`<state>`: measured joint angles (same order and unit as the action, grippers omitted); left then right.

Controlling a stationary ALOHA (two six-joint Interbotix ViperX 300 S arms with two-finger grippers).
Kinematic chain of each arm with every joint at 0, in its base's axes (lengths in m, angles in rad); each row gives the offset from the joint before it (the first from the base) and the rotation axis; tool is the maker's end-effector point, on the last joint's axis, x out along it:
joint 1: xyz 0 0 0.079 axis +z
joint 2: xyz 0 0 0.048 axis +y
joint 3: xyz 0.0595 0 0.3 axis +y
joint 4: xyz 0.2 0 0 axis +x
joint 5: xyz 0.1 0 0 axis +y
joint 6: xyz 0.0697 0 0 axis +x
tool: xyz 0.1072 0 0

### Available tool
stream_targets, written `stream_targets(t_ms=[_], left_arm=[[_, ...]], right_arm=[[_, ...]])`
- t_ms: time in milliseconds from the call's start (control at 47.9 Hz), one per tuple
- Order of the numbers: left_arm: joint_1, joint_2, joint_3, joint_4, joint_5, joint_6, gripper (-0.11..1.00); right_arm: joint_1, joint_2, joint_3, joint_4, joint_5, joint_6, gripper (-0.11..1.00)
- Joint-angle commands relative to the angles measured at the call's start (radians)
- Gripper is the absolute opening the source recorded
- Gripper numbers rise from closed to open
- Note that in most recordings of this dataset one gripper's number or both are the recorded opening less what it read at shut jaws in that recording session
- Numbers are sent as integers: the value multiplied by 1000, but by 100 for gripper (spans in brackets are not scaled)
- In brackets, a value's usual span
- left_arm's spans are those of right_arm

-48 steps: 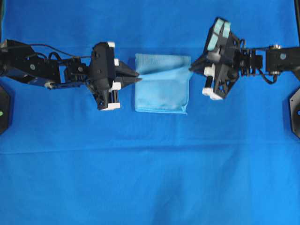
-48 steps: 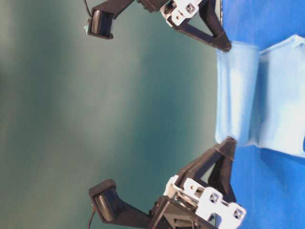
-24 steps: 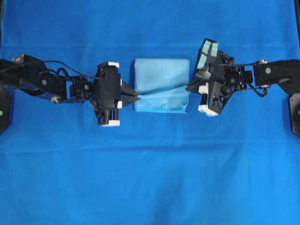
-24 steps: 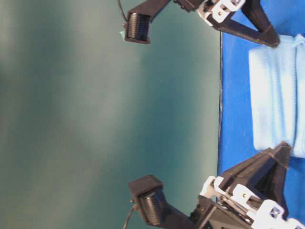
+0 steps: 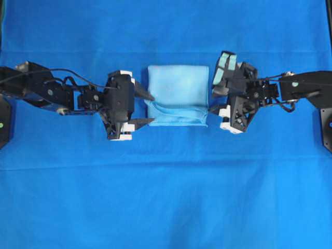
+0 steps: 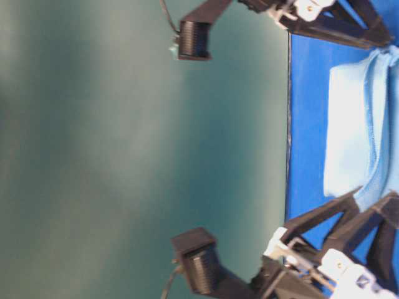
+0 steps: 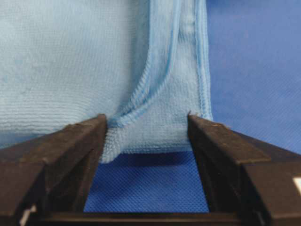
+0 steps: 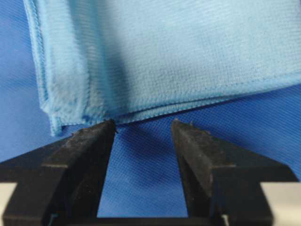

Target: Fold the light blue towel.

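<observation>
Both claws, left (image 5: 147, 109) and right (image 5: 212, 104), gape level beside the light blue towel (image 5: 178, 94)

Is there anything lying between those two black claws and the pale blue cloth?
Nothing visible. The left gripper and right gripper both sit right at the edges of the light blue towel, jaws open, with only bare table covering around them.
</observation>
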<state>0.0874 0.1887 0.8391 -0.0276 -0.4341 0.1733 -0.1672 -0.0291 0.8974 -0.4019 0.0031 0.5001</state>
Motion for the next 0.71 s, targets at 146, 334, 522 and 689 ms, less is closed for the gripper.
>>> stream_targets(t_ms=[146, 334, 522, 689], left_arm=[[-9, -190, 9, -2, 98, 5, 64], [-15, -341, 38, -2, 143, 12, 63], [-23, -543, 112, 0, 147, 14, 63], [-23, -739, 213, -2, 140, 14, 63]], right_arm=[[17, -198, -8, -5, 107, -9, 56], [17, -360, 21, -29, 163, -11, 56], [17, -532, 86, -41, 163, -11, 56], [17, -696, 141, -44, 167, -12, 56]])
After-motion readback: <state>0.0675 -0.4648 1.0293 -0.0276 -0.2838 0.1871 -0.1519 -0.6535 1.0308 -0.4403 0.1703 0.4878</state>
